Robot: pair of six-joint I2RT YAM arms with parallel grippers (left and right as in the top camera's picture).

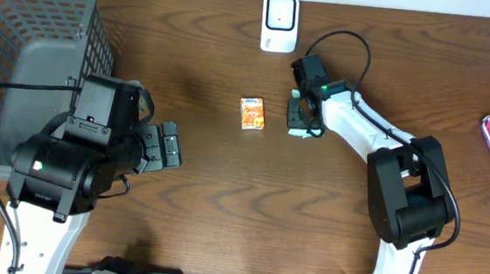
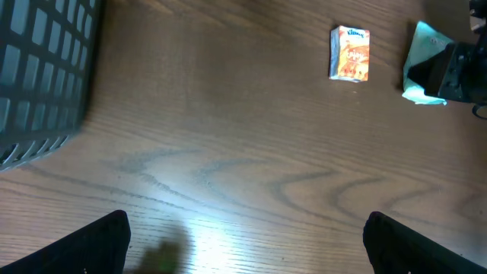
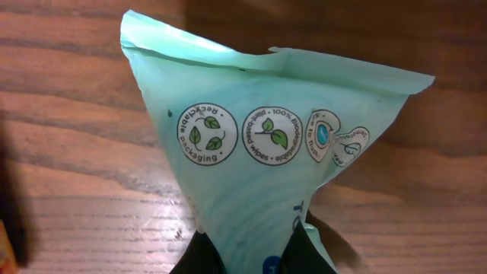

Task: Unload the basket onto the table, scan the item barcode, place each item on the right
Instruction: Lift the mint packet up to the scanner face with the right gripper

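My right hand (image 3: 251, 255) pinches mint-green plastic pouch (image 3: 259, 167) by edge, probably so printed face shows; pouch near white box-shaped scanner (image 1: 279, 22), my side. My left hand (image 1: 170, 144) wide, empty, well apart from scanner.

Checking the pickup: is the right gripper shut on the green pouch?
Shut: right gripper pinches the green pouch's lower end between its dark fingers.

White-linked arms (image 1: 360, 124), bulky black joints (image 1: 406, 202)
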